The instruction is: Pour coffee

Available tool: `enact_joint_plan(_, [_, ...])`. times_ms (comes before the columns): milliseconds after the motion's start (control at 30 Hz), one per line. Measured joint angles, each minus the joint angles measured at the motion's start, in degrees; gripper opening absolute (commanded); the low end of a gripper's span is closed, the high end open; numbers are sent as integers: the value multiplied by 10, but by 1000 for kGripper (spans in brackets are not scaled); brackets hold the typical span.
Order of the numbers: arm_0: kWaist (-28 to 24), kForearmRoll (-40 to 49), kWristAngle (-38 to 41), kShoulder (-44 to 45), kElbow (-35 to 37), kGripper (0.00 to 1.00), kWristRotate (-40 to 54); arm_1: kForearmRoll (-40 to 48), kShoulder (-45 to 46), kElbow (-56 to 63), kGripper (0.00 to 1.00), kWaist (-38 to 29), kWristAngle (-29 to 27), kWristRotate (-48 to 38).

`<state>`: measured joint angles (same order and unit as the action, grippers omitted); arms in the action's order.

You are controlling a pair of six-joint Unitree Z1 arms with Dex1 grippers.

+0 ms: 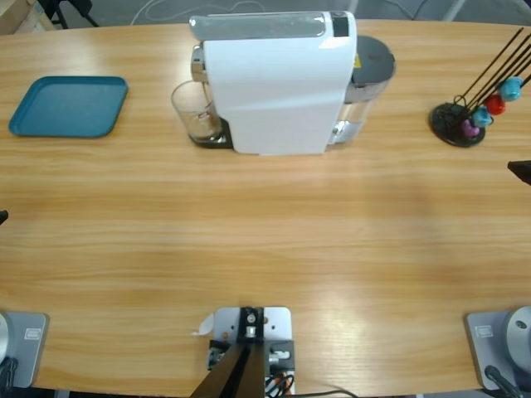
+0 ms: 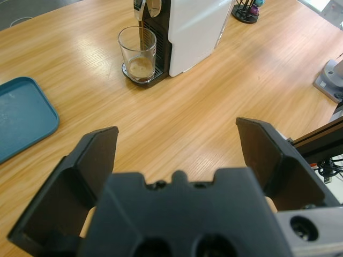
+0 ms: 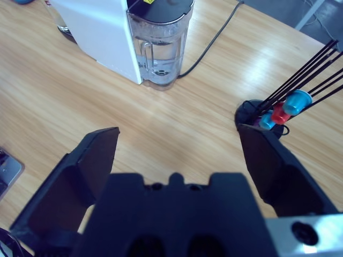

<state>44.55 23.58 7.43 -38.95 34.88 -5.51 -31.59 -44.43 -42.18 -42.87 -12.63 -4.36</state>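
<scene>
Coffee (image 2: 140, 66): shallow tan pool in the glass (image 2: 138, 53), a thin stream falling in from the spout.
Glass: under the white coffee machine (image 1: 278, 83), near the tabletop's (image 1: 265, 232) far edge.
Tray (image 1: 69, 105): teal, far left corner.
Capsule stand (image 1: 458, 123): far right.
Left gripper (image 2: 177, 152): jaws apart, holding nothing.
Right gripper (image 3: 179, 152): jaws apart, holding nothing.

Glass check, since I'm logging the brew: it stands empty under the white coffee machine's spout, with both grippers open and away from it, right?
Not empty. The left wrist view shows a stream from the spout into the glass and coffee already pooling at its bottom. The rest holds.
</scene>
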Motion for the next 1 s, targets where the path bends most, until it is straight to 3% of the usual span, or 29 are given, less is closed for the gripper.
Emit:
enact_joint_plan(767, [0,0,0,-16,0,1000,0,0,7,1,1000,0,2,1])
enact_joint_plan(1000, [-1,-1,-39,-17,0,1000,-1,0,7,1,1000,0,7,4])
